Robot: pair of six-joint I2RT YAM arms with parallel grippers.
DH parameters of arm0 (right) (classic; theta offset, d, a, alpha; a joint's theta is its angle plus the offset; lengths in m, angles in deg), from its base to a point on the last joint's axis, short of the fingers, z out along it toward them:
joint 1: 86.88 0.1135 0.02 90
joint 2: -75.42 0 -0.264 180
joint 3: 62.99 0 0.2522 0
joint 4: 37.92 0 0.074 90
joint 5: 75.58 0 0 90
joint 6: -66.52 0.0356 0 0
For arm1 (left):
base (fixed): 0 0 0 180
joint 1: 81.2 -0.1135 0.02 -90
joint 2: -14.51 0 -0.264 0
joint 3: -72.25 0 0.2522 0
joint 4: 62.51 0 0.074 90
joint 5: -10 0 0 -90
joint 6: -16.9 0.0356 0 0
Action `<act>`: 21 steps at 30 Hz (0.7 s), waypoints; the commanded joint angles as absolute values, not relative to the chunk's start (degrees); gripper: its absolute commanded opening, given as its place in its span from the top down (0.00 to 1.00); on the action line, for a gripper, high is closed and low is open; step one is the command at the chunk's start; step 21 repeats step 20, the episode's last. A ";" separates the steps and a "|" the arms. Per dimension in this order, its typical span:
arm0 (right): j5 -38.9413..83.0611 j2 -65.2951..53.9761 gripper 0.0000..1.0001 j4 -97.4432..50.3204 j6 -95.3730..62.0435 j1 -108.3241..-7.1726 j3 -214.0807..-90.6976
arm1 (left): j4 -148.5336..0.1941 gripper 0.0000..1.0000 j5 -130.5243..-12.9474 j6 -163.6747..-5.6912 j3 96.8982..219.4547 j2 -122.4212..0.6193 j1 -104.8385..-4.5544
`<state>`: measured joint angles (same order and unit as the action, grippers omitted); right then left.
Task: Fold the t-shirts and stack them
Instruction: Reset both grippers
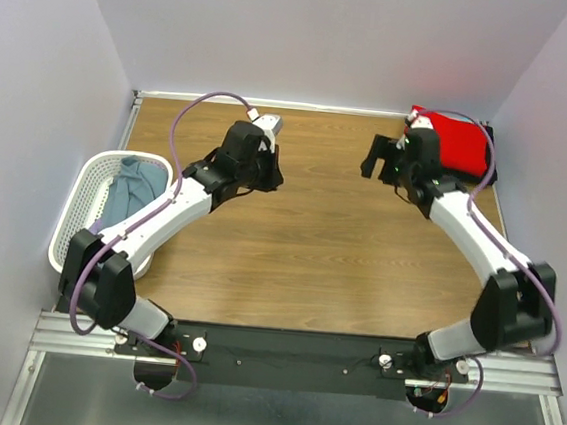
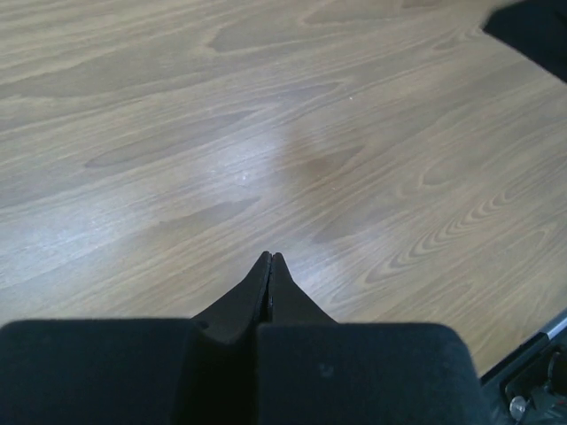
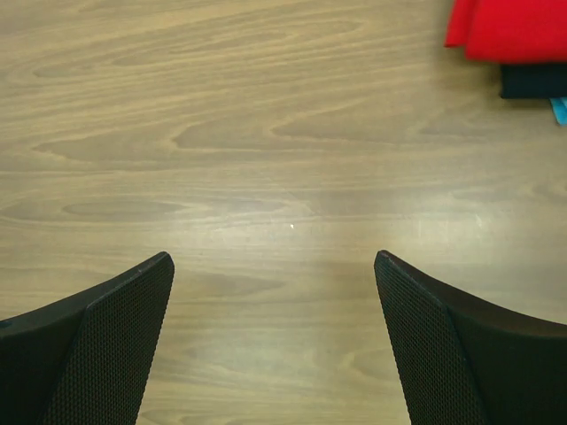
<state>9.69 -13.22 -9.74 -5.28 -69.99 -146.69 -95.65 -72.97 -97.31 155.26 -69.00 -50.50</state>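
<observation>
While my right gripper (image 3: 275, 257) hovers with jaws spread wide, the red t-shirt (image 3: 509, 31) lies apart at its one o'clock, atop a black t-shirt (image 3: 534, 81); my left gripper (image 2: 270, 258) is pressed together, pinching nothing.

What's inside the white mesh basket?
A crumpled grey-blue cloth lies inside the white mesh laundry basket. Anything beneath that cloth is covered, so I cannot tell.
</observation>
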 commanded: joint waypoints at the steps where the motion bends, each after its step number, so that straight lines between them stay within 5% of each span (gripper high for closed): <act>1: 8.45 -1.33 0.00 -13.52 0.77 -70.97 -135.77 | -89.81 1.00 -76.92 -95.52 151.58 -65.05 -50.96; 10: 9.50 15.82 0.00 -12.03 3.15 -70.97 -124.13 | -88.66 1.00 -78.76 -95.34 148.33 -59.25 -50.96; 21: 8.97 15.39 0.00 -10.01 3.24 -70.97 -124.57 | -89.63 0.95 -82.02 -93.41 148.06 -54.93 -51.05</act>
